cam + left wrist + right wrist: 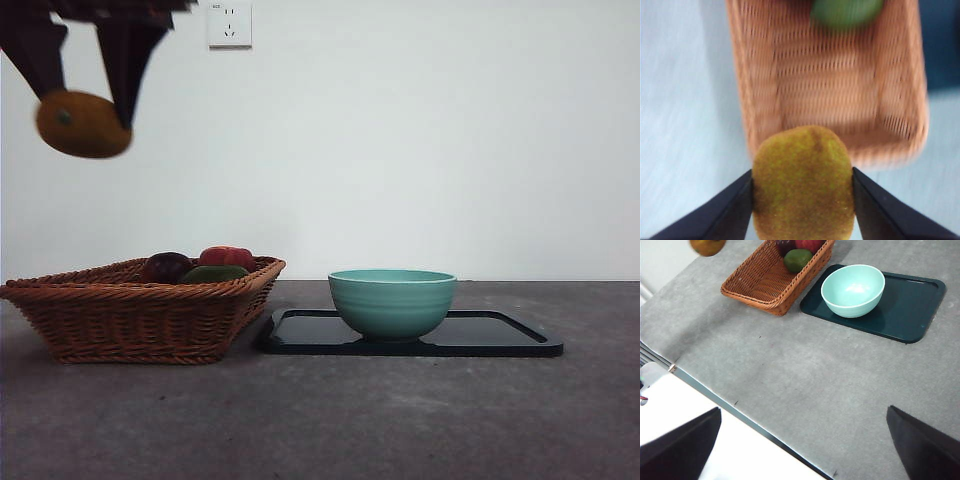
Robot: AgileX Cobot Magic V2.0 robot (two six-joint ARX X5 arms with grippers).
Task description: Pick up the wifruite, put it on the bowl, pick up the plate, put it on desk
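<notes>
Left gripper (pixel 85 100) clamps the wifruite (pixel 84 124), high in the front view's upper left, above the basket (pixel 140 320). Bowl (pixel 392 302) sits on the tray (pixel 500 335); right gripper (pixel 805 445) spread wide.

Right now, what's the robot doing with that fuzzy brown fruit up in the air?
The left gripper holds the wifruite in its jaws, high above the wicker basket. The bowl sits empty on the dark tray, next to the basket, which has other fruit in it. The right gripper waits open, back over the near edge of the desk, holding nothing.
</notes>
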